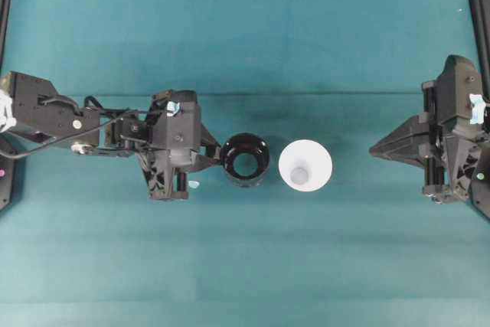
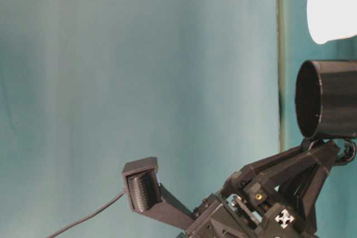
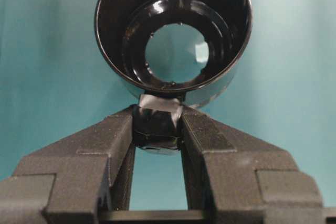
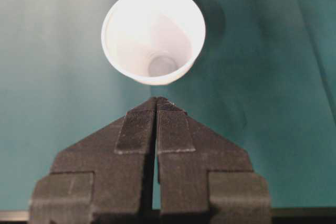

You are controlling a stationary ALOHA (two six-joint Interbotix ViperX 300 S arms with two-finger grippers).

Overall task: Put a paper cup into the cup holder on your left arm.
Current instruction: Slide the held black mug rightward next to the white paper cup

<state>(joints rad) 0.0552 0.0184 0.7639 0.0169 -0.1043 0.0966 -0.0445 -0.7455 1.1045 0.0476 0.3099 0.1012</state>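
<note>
Robot lab, teal tabletop (image 1: 245, 36), two arms

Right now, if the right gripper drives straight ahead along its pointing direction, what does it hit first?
The paper cup. The shut right gripper points at it with only bare table between; the black cup holder sits just behind. Height is unclear, so it might strike the wall or skim the rim.

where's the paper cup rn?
Overhead view: the paper cup stands upright on the table, centre-right, just right of the cup holder and apart from the shut right gripper.
</note>
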